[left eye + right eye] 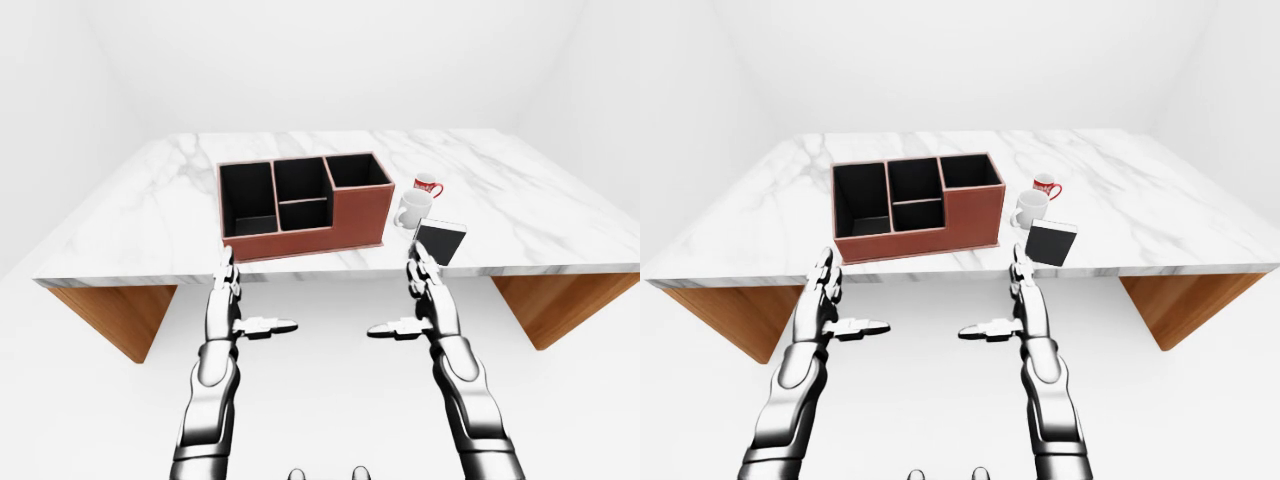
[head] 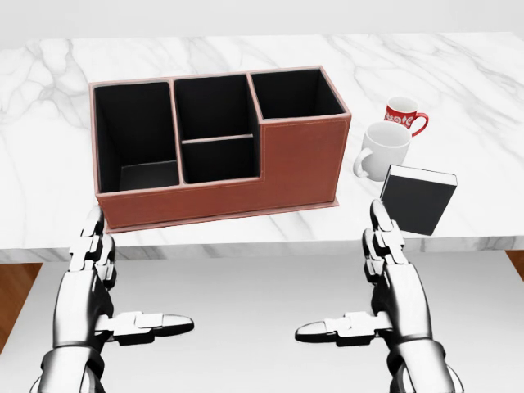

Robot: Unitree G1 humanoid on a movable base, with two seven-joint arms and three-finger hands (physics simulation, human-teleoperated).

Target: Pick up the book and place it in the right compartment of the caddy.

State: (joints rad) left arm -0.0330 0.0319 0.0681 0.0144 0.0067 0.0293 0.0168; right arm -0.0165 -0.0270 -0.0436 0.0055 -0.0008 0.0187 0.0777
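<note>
Both my hands spread wide, short of the marble table.

The book stands near the table's edge, right of the caddy and just below the white mug; the red mug sits above that. My right hand hovers empty, fingertips just below-left of the book, seemingly not touching, though I can't be sure. My left hand, fingers splayed, holds nothing below the caddy's left end.
</note>
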